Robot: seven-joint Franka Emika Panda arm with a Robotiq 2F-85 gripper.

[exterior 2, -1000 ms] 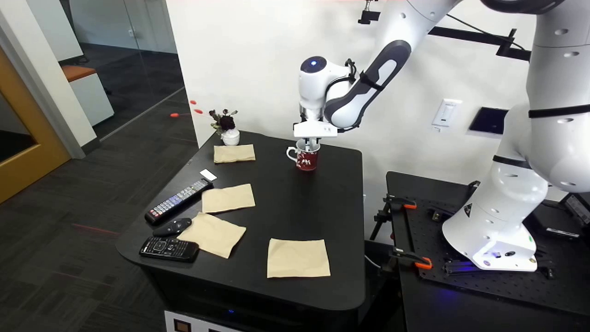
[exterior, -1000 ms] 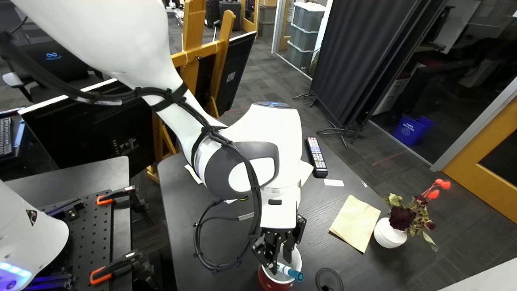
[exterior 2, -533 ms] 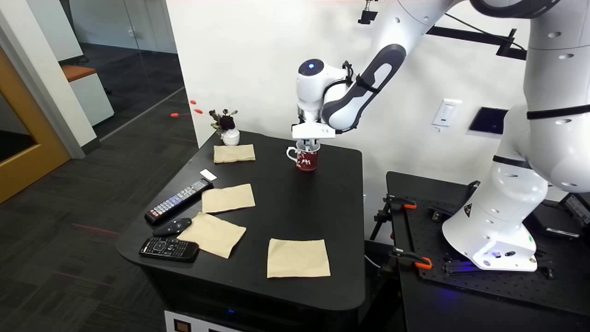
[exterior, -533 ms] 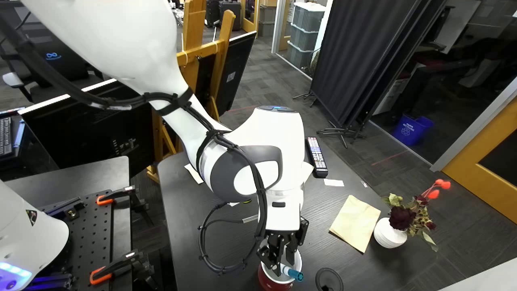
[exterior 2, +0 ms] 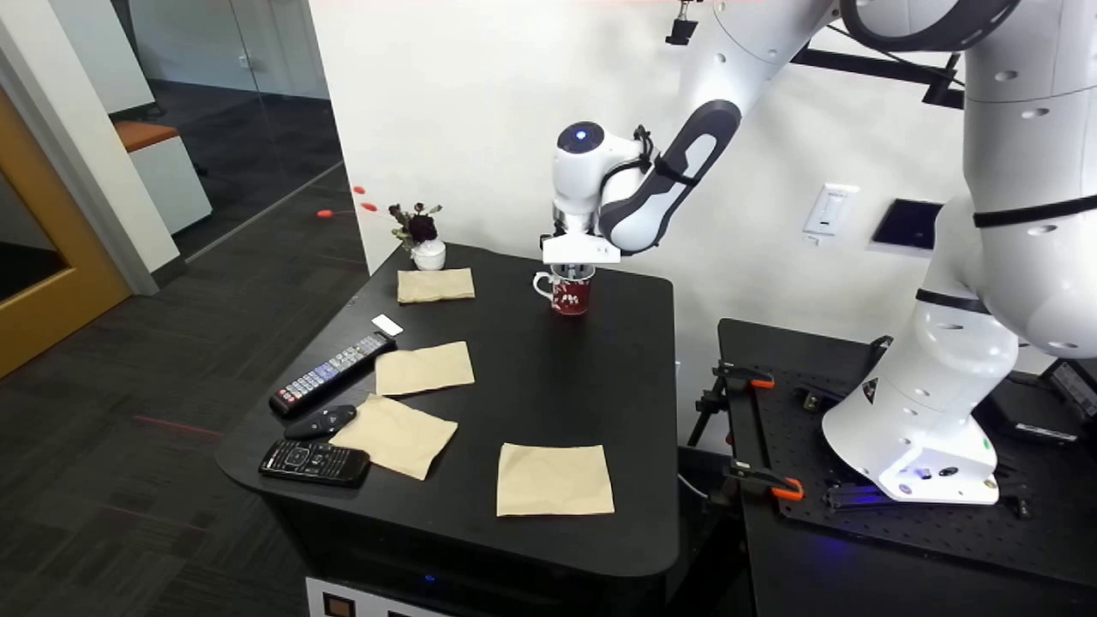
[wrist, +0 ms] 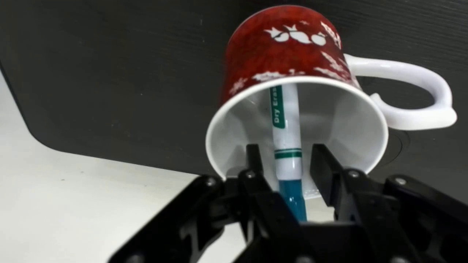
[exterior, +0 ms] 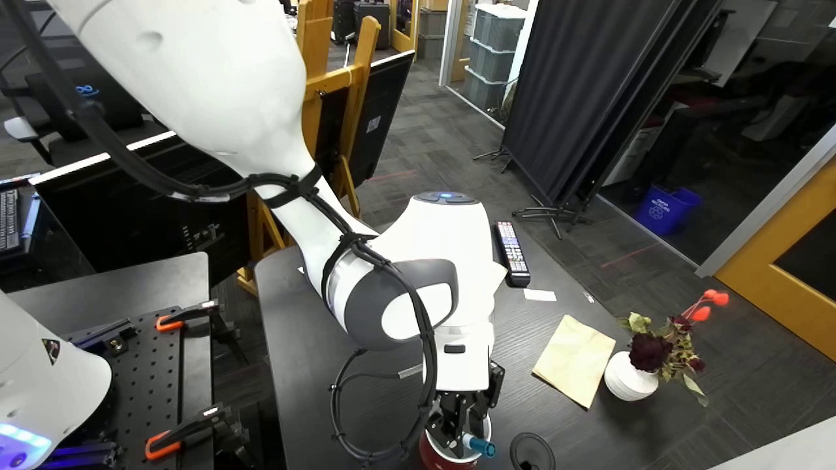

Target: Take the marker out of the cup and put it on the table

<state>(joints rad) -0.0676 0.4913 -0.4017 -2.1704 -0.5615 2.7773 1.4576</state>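
You've got the gripper (wrist: 286, 160) w/ fingers spread, gap either side of the marker (wrist: 287, 135); it's tilted in the cup (wrist: 278, 58), cap end past rim, cup nr edge of table (exterior 2: 557, 386) by wall (exterior 2: 480, 128).

the white arm (exterior: 261, 124) has grey panels (exterior: 367, 310) and black cables (exterior: 274, 179).

Office-type lab: grey patterned carpet (exterior: 439, 114), blue plastic recycling bin (exterior: 665, 210), white jointed robot arm (exterior 2: 1020, 154) on black perforated plate (exterior: 147, 372).

Marker (wrist: 287, 137) in cup (wrist: 285, 54) on tbl (exterior 2: 548, 386); hand (wrist: 285, 149) astride marker w/ gap ea. side.
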